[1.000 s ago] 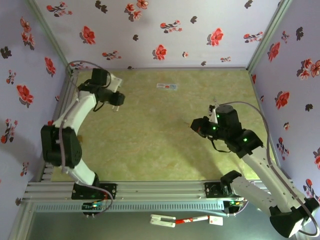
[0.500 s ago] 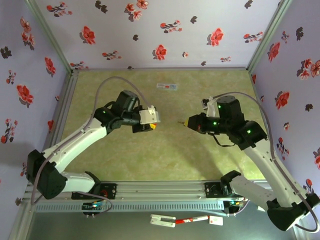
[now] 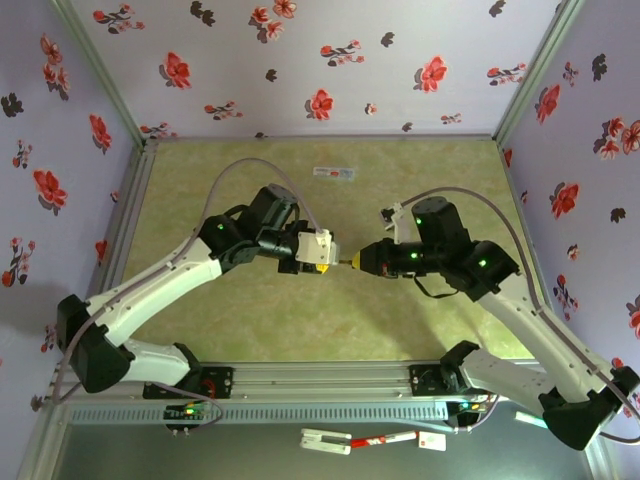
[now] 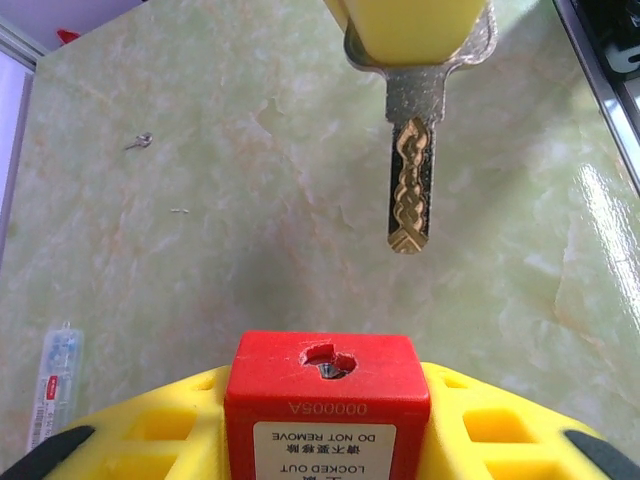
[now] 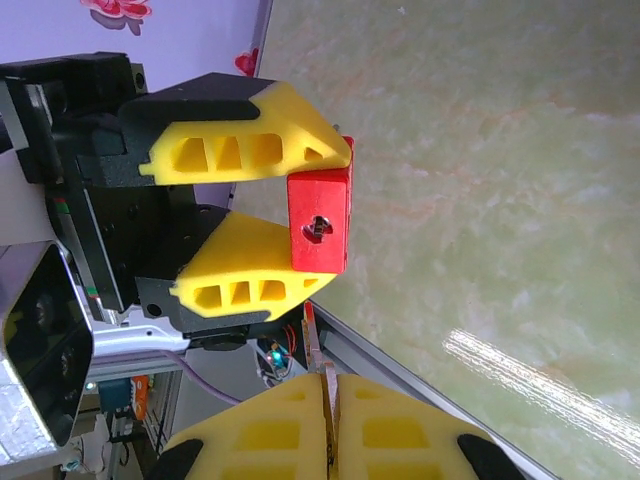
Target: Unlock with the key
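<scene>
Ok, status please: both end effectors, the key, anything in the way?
Left end effector shut on red padlock. Right end effector shut on key. Key tip short of keyhole, not inserted. Nothing between them.

Key (image 4: 411, 170) just right of padlock (image 4: 327, 390)

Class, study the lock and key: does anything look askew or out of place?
The key, pinched in the right gripper, looks off-line: in the left wrist view its tip sits right of the keyhole in the red lock the left gripper holds.
</scene>
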Robot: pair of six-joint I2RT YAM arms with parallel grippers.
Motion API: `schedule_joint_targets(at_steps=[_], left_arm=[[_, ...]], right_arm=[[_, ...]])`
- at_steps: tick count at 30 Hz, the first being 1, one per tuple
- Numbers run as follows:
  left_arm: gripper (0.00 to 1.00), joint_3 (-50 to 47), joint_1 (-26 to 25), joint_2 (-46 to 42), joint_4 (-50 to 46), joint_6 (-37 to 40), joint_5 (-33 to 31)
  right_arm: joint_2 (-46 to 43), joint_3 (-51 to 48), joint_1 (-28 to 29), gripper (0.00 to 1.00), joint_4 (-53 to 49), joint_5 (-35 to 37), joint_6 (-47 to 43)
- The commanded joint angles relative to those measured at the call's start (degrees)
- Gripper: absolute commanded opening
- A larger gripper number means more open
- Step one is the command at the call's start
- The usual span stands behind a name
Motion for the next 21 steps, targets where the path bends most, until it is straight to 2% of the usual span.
schedule_joint_targets(at_steps=[1, 21], left_arm=[[0.00, 2.04, -0.86, -0.13, 0.19, 0.23, 1.46], [0.00, 4.04, -3.33, 1.67, 0.41, -2.03, 2.36]], right_arm=[[0.17, -0.93, 0.62, 0.00, 2.86, -1.07, -0.24], [0.20, -3.45, 0.67, 0.00, 6.28, -0.75, 1.02]])
